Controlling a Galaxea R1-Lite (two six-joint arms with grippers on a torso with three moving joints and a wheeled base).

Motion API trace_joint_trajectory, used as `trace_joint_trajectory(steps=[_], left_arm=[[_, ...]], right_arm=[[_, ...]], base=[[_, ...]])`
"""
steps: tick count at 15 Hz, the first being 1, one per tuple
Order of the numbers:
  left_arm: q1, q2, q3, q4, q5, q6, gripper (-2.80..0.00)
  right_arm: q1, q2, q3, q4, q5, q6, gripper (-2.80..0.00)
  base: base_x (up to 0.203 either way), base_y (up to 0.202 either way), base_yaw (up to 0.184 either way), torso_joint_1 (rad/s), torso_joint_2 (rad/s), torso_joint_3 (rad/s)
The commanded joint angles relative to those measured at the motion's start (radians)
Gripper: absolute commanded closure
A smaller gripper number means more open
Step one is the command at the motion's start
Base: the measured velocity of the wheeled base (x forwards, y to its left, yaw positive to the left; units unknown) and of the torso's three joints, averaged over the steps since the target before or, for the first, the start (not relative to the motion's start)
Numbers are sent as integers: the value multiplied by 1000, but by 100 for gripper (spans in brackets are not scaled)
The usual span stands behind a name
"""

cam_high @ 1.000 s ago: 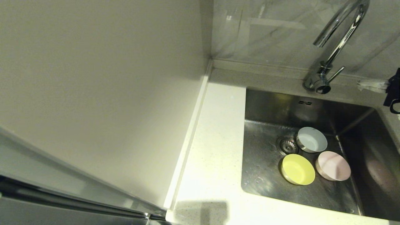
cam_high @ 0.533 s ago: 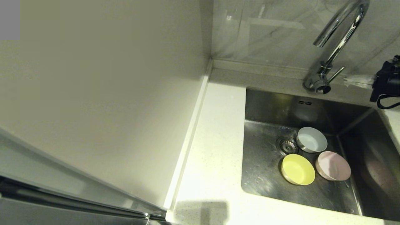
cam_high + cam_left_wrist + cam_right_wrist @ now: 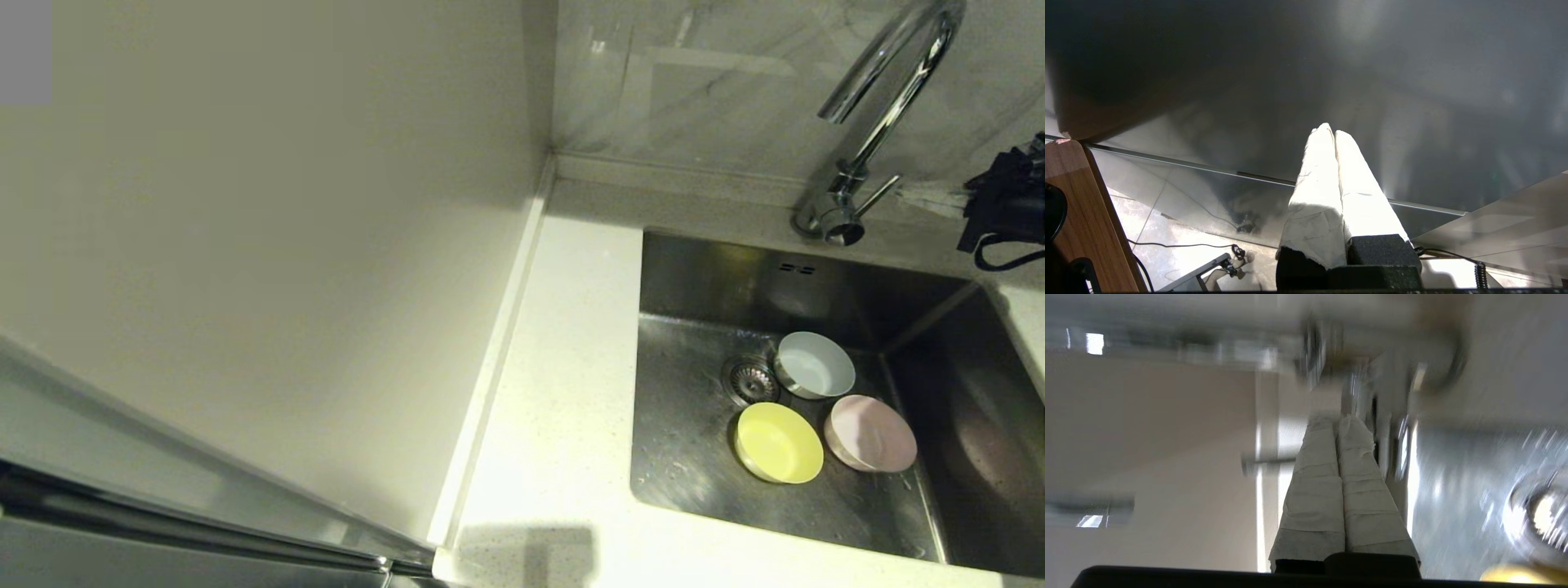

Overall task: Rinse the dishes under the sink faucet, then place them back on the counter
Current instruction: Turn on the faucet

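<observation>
Three round shallow bowls, pale blue (image 3: 814,365), yellow (image 3: 779,443) and pink (image 3: 870,434), sit in the brushed steel sink (image 3: 694,302) by its drain (image 3: 750,380). The right gripper (image 3: 927,198), fingers clenched on nothing, hovers at the far right beside the chrome faucet (image 3: 878,122), closer to its lever than a second ago. The left gripper (image 3: 1331,132) is parked low, clenched. The speckled white tabletop (image 3: 563,343) lies left.

You see dim, yellowish light; glare on the faucet (image 3: 886,98) and wet sink (image 3: 694,457); heavy motion blur throughout the right wrist view.
</observation>
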Motion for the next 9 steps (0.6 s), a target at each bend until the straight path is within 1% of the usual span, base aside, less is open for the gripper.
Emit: trace_joint_trajectory(steps=[1, 3, 5, 7, 8, 9], left_arm=[[0, 0, 3, 0, 0, 0, 0], [0, 0, 3, 0, 0, 0, 0], [0, 0, 3, 0, 0, 0, 0], [0, 0, 3, 0, 0, 0, 0], [0, 0, 3, 0, 0, 0, 0], [0, 0, 3, 0, 0, 0, 0]], right_arm=[[1, 12, 0, -94, -12, 104, 0], [9, 11, 0, -138, -13, 215, 0], [40, 9, 0, -178, -13, 261, 0], [58, 0, 1, -201, -15, 341, 0], [62, -4, 4, -202, -15, 364, 0], [68, -6, 13, -201, -15, 369, 0]], base=[[0, 0, 0, 0, 0, 0], [0, 0, 0, 0, 0, 0], [0, 0, 0, 0, 0, 0], [0, 0, 0, 0, 0, 0], [0, 0, 0, 0, 0, 0], [0, 0, 0, 0, 0, 0]])
